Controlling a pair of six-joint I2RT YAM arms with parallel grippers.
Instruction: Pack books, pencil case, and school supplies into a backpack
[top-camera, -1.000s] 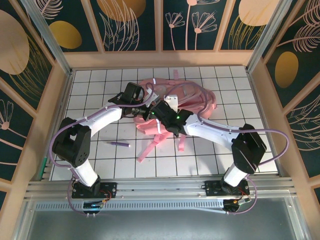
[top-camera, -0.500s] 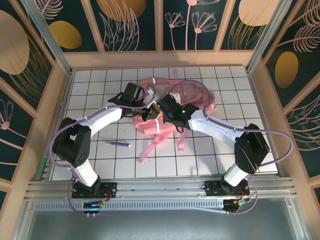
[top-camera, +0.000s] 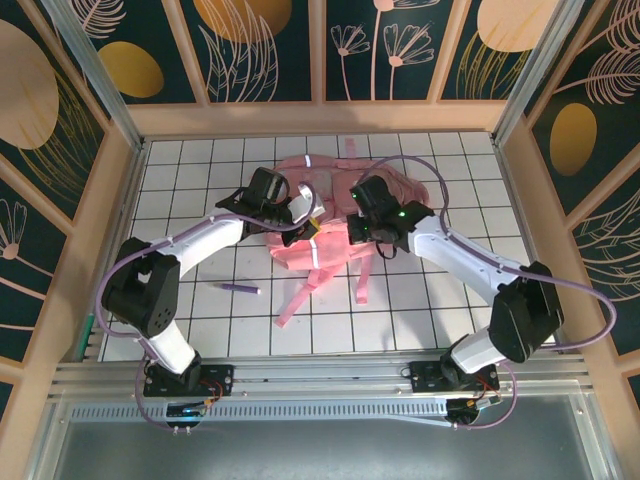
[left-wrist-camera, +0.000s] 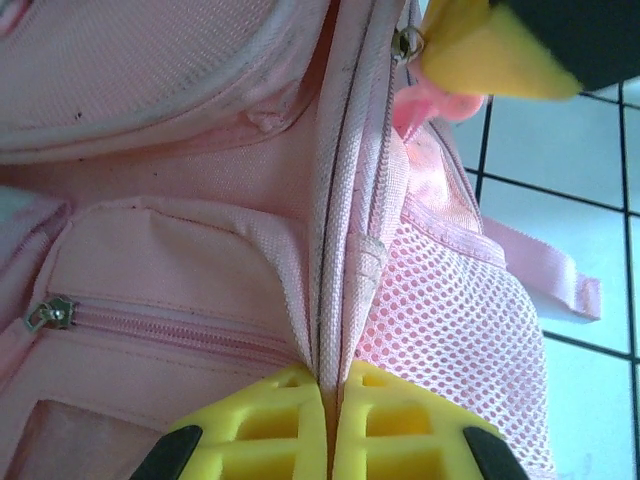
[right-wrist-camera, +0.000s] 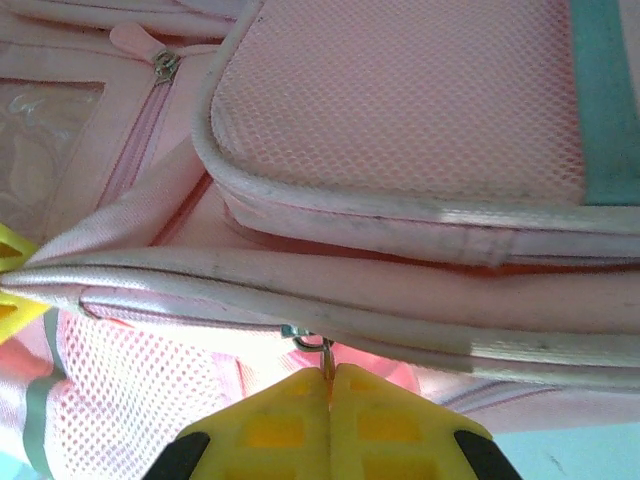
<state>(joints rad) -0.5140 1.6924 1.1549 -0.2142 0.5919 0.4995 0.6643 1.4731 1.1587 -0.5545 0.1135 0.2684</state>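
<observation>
Right gripper slid right, pinching metal zipper pull on mesh-panelled backpack.

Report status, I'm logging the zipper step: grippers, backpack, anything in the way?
Left gripper shut on backpack seam. Right gripper shut on zipper pull. Pen on table, left of backpack, apart.

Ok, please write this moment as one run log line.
backpack: lying on table | left gripper: shut on its seam | right gripper: shut on zipper pull
</observation>
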